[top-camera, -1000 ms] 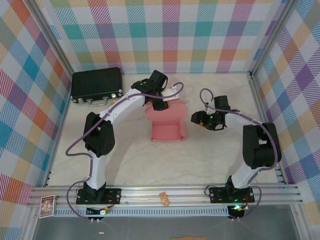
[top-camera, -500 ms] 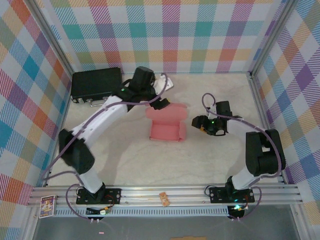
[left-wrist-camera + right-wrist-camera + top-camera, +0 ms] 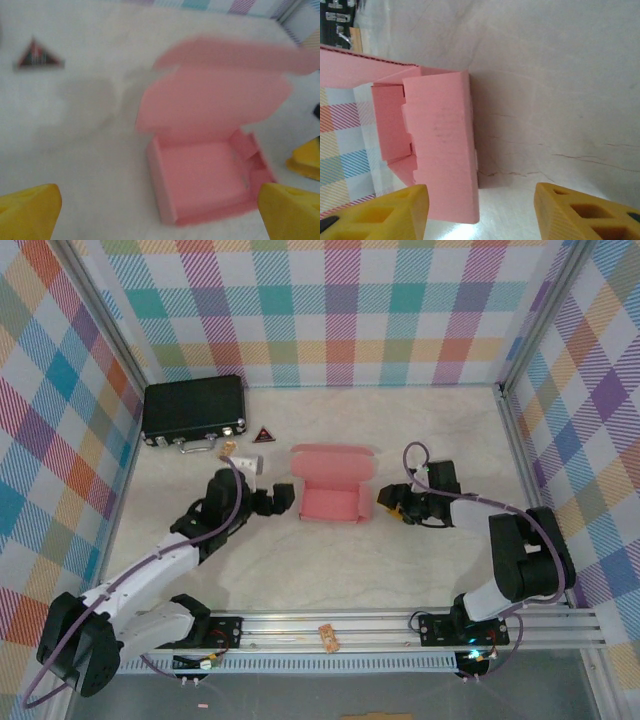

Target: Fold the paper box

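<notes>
The paper box [image 3: 331, 502] is a salmon-pink open tray with its lid flap [image 3: 332, 461] standing up at the back. My left gripper [image 3: 283, 498] hovers open just left of it. In the left wrist view the box [image 3: 205, 177] lies ahead between the wide-apart yellow fingertips [image 3: 30, 210], untouched by my left gripper [image 3: 160, 215]. My right gripper [image 3: 392, 503] sits open at the box's right side. In the right wrist view the box's side wall [image 3: 442, 145] lies between the jaws of my right gripper [image 3: 482, 210], close to the left finger [image 3: 385, 212].
A black hard case [image 3: 193, 410] with metal latches lies at the back left. A small dark triangle sticker [image 3: 264, 435] rests on the table between the case and the box. Plaid walls and metal rails [image 3: 400, 625] bound the workspace.
My left arm has let go of the lid flap and swung away to the box's left, jaws opening wide. The right gripper has edged toward the box and narrowed a little.
</notes>
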{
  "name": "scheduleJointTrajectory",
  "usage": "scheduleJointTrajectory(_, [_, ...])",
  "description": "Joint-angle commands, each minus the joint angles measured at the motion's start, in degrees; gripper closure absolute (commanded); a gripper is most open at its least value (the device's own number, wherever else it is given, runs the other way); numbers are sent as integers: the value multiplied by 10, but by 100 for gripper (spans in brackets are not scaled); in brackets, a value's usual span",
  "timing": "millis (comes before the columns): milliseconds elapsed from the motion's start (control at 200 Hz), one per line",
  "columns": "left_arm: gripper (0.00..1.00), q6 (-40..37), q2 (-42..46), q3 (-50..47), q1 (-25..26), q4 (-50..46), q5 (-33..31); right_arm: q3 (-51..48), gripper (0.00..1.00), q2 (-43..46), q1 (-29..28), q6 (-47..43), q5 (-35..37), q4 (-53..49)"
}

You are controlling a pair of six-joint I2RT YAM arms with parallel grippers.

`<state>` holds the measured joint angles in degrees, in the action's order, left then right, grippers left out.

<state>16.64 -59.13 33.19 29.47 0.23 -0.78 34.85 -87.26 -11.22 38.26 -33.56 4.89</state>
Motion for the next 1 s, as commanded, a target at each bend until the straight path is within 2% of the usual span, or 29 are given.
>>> scheduleJointTrajectory(0, [1, 98, 0, -32, -4, 103, 7, -12, 43, -17, -8, 38, -11, 62])
scheduleJointTrajectory(150, [1, 131, -58, -35, -6, 116, -6, 0, 45, -48, -22, 43, -30, 91])
scheduleJointTrajectory(255, [1, 137, -110, -35, -9, 162, 38, 9, 46, -61, -32, 48, -34, 102])
scheduleJointTrajectory(505, [2, 162, -227, -32, -17, 266, 98, 24, 47, -69, -42, 43, -38, 106])
scheduleJointTrajectory(660, [7, 165, -290, -16, -18, 309, 135, 33, 47, -80, -48, 42, -41, 106])
scheduleJointTrajectory(840, [14, 178, -325, -10, -18, 352, 165, 47, 50, -85, -54, 38, -36, 92])
scheduleJointTrajectory(995, [20, 181, -328, -1, -17, 348, 182, 63, 51, -83, -62, 24, -26, 65])
